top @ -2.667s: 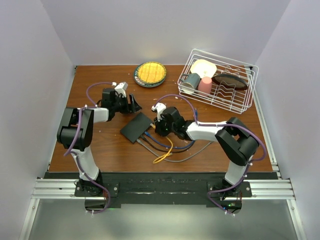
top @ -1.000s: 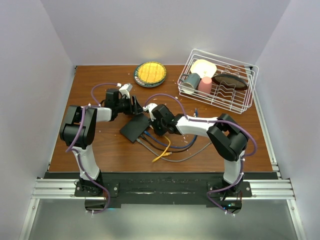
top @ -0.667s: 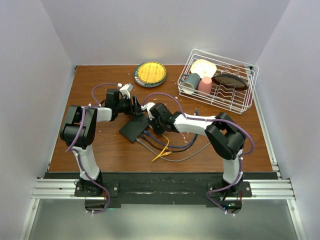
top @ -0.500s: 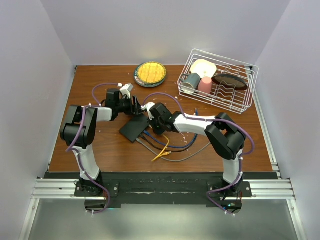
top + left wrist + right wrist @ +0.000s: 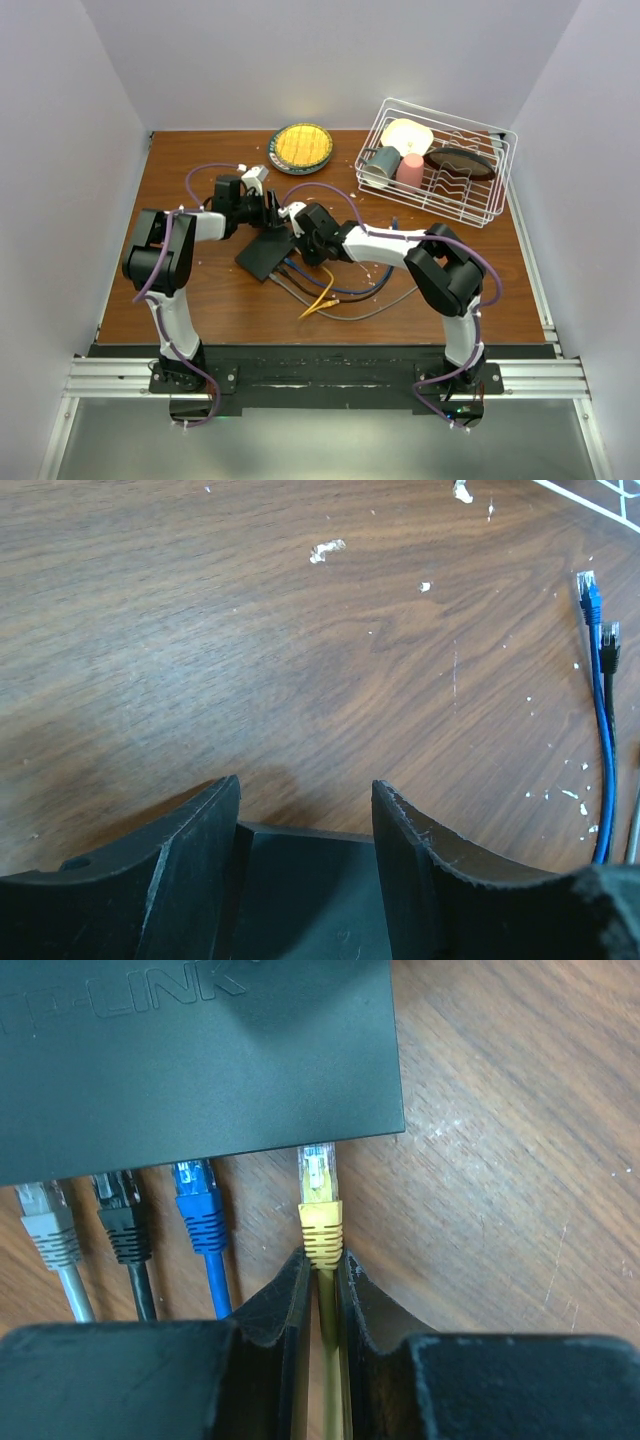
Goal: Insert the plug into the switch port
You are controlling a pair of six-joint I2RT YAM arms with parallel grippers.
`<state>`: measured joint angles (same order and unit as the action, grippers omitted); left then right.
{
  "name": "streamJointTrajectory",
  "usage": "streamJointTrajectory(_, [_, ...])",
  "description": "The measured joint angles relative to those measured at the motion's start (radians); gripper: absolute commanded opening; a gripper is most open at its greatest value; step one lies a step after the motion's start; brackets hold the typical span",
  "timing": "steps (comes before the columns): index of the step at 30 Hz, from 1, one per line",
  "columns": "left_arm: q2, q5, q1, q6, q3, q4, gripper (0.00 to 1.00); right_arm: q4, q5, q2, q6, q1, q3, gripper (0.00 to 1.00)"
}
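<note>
Over the last 3 seconds both arms have closed in on the switch (image 5: pixel 264 254), which sits just left of centre in the overhead view. The left arm (image 5: pixel 195 225), earlier standing off to the upper left of it, now has the left jaws down at the switch's far edge. In the left wrist view they stand apart with the switch's black top showing between them, and nothing looks pinched. The right arm (image 5: pixel 385 245) has pushed in from the right. The switch has slid and turned a little toward the left jaws, dragging the loose cables (image 5: pixel 330 295) across the worktop (image 5: pixel 200 290).

The right jaws are clamped on the yellow cable (image 5: pixel 330 1380) just behind the yellow plug (image 5: pixel 321 1215). The plug's clear tip meets the lower edge of the switch, at the right end of the row where the grey plug (image 5: pixel 45 1225), black plug (image 5: pixel 122 1215) and blue plug (image 5: pixel 200 1205) already sit. The switch port itself is hidden under that edge.

The yellow plug shows slightly more clear body than its 3 neighbours, so I judge it entered but not fully home. With the left jaws backing the switch, a further push should seat the plug rather than shove the switch away.
</note>
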<state>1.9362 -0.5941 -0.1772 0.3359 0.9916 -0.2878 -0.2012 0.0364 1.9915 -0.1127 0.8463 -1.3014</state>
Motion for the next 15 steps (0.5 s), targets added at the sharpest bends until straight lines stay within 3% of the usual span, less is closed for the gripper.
streamJointTrajectory(8, [0.008,0.000,-0.008,-0.013,0.018,0.035,0.52,0.019,0.008,0.003,-0.015,0.000,0.002,0.00])
streamJointTrajectory(15, [0.006,0.011,-0.009,-0.006,0.020,0.049,0.50,0.214,0.047,-0.045,-0.090,0.008,0.137,0.00])
